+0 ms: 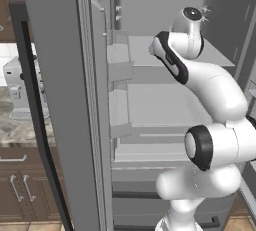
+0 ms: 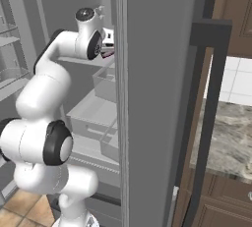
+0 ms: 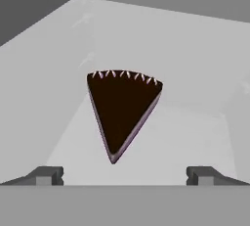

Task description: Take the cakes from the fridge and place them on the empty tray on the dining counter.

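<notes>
Fridge doors open, arm reaching inside. Chocolate cake wedge lies on fridge shelf, ahead of the hand; fingers wide apart, nothing held. No cake taken yet.

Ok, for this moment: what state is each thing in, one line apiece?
fridge: doors swung open, arm reaching in over a shelf.
hand: open, fingers spread wide, holding nothing.
chocolate cake wedge: lying flat on the fridge shelf, point toward the hand, untouched, centred between the fingertips.
</notes>
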Controlling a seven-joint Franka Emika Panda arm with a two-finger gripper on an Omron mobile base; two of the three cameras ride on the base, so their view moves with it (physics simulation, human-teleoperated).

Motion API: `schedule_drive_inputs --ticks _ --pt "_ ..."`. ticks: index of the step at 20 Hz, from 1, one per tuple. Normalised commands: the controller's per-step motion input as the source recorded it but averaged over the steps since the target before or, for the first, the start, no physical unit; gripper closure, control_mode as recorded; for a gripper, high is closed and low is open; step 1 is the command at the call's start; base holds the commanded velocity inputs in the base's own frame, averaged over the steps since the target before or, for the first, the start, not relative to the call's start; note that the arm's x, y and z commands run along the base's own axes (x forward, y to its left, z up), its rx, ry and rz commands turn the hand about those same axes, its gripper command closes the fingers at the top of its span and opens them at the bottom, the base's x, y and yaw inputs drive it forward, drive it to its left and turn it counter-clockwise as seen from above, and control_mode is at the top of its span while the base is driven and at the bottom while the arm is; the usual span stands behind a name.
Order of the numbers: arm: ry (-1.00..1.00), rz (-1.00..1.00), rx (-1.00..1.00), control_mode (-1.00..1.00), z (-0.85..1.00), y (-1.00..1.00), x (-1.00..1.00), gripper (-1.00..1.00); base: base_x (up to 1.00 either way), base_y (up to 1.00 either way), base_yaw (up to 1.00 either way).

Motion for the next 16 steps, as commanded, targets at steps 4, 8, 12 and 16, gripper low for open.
schedule_drive_inputs --ticks 4,8,12,16 --pt "0.01 -0.03 0.00 -1.00 0.00 0.00 0.43 -1.00 0.00 0.00 0.00" --pt "0.00 -0.01 0.00 -1.00 -0.03 0.01 0.44 -1.00 0.00 0.00 0.00" --pt "0.00 0.00 0.00 -1.00 -0.21 0.07 0.43 -1.00 0.00 0.00 0.00" --pt "0.00 0.00 0.00 -1.00 -0.30 0.06 0.36 -1.00 0.00 0.00 0.00"
